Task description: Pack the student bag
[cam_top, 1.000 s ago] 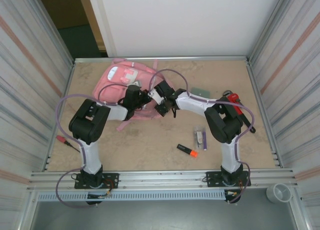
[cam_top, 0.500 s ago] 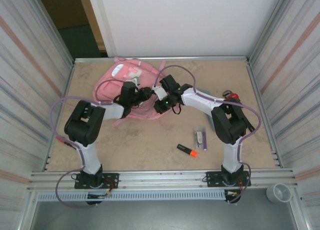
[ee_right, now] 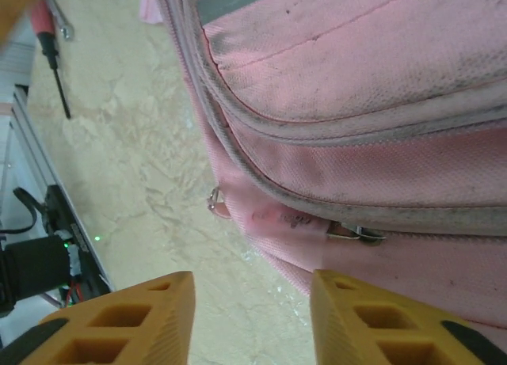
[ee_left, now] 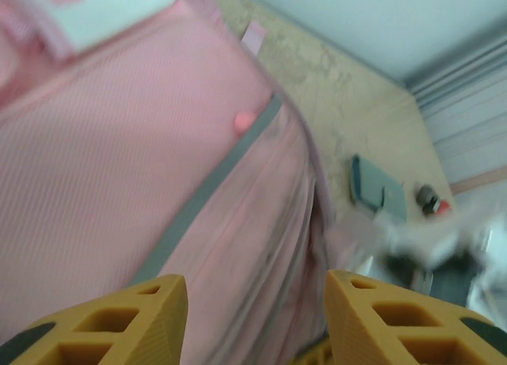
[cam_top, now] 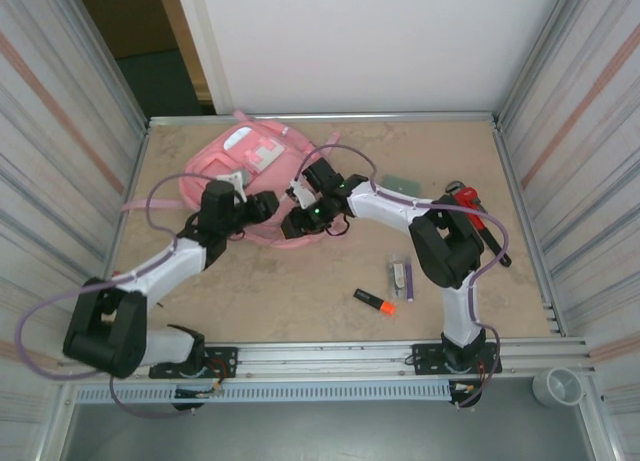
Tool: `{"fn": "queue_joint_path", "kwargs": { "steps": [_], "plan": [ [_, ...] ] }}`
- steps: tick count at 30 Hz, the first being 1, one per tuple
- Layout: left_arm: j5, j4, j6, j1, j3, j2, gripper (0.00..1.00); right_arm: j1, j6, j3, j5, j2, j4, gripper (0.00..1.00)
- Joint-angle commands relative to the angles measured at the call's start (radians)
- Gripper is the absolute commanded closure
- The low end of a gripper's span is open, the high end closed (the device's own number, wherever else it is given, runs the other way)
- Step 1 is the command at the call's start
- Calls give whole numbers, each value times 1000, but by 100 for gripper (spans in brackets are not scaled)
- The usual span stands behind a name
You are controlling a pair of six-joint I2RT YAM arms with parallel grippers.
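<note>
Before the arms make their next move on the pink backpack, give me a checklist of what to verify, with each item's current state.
1. Left gripper empty: ok, jaws apart over the student bag, nothing between them.
2. Right gripper empty: ok, jaws apart, nothing held.
3. Bag open for packing: cannot tell; the zip lines near the zip pull look closed, the rest is hidden.
4. Bag settled on the table: ok, lying flat.
5. Items packed: not ok; the orange highlighter and purple pen lie on the table.
</note>
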Motion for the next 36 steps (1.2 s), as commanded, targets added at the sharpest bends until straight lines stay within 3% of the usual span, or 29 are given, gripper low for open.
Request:
{"fn": "queue_joint_path", "kwargs": {
  "steps": [1,6,9,12,16,23,28,36],
  "plan": [
    [-43,-104,23,-41,-92,-139,48,-22,-30,-3,-40,-82,-45,55],
    [-102,-134,11,-115,-192,-249,46,-52,-112,-9,-42,-119,-114,51],
    [-54,-167,86,-112,-175,-216,51,-102,-120,-16,0,-135,-72,53],
    [-4,-193,190,-112,-117,-139,56,-105,-103,4,23,-93,-1,58],
    [0,-231,266,-108,-41,-25,62,-87,-58,23,93,-7,47,73],
    [46,-270,305,-98,29,108,70,-70,1,-136,136,-24,92,84],
    [69,-304,316,-88,69,180,70,-58,9,-196,170,-14,103,87],
    [113,-310,317,-86,119,271,61,-46,13,-222,185,-10,113,89]
  ]
}}
